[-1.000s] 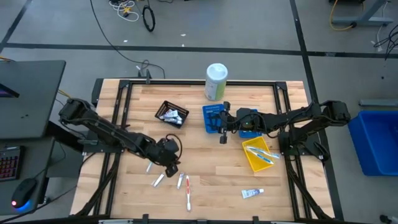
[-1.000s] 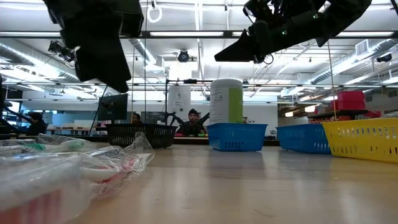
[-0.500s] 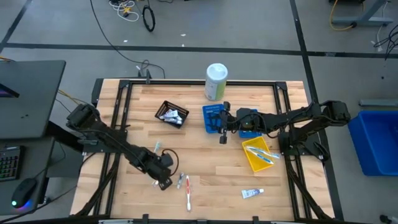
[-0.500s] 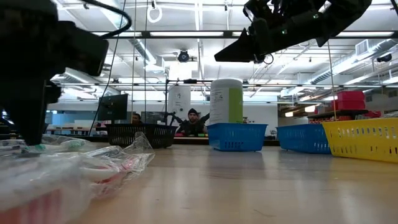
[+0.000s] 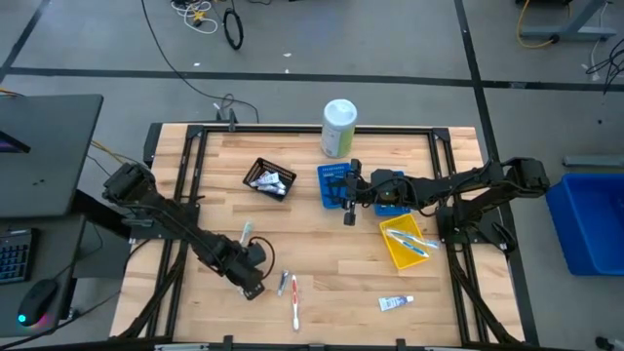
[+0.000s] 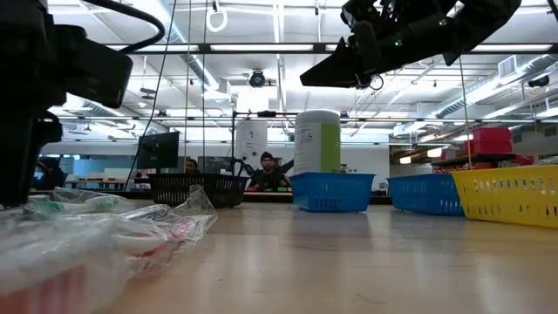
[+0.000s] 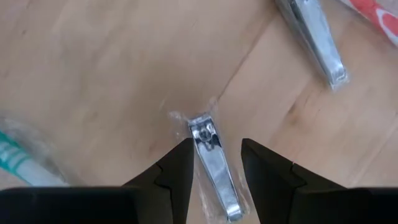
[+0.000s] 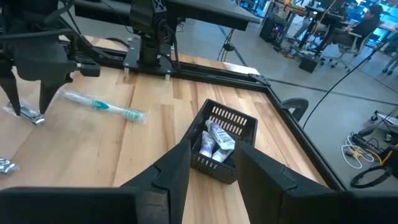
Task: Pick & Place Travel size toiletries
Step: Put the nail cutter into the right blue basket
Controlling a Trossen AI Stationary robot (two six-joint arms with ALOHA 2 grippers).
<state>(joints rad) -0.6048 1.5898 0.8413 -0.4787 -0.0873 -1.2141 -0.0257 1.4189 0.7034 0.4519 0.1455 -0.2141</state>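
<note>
- The desk (image 5: 322, 283) carries a white-and-green canister (image 5: 338, 128) at 12 o'clock, a black bin (image 5: 269, 178) and blue bin (image 5: 333, 184) near the centre, and a yellow bin (image 5: 405, 244) at 4 o'clock.
- The right claw (image 5: 348, 214) hangs above the blue bin, fingers parted, nothing between them.
- The left claw (image 7: 216, 163), at 7 o'clock, straddles a wrapped nail clipper (image 7: 214, 167) lying flat, fingers open either side.
- A toothbrush (image 8: 102, 106) lies just beside it.

Left pincer (image 5: 253, 289) low near bench (image 5: 312, 185) front edge, beside wrapped toothbrushes (image 5: 293, 297). Right pincer (image 5: 348, 216) over blue bin (image 5: 332, 185), mid-bench. White tube (image 5: 395, 303) near front-right corner.
</note>
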